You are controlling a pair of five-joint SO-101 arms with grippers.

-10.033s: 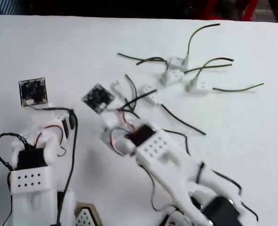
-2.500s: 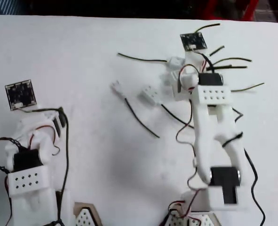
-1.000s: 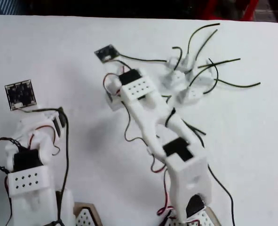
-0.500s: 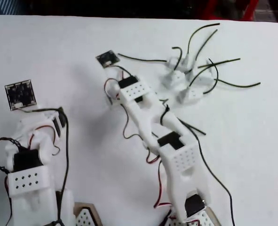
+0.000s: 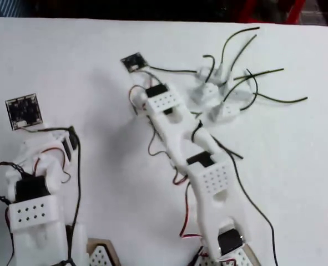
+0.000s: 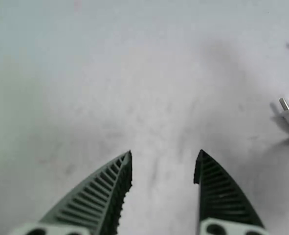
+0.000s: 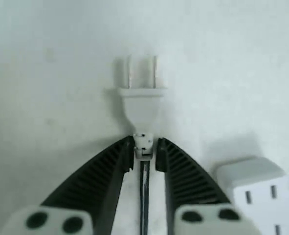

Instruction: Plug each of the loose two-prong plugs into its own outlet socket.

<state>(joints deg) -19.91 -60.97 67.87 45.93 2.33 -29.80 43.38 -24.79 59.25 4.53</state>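
Right wrist view, right hand (image 7: 144, 147) grips plug (image 7: 140, 100), socket (image 7: 254, 188) just beside

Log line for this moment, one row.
right gripper: shut on plug | socket: beside gripper, empty | left gripper: open, empty

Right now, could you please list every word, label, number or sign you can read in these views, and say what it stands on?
No text can be read in any view.
The plug and the socket are plain white, with no print to see.
The black boards on the arms bear pale specks, too small and blurred to read as letters or numbers.
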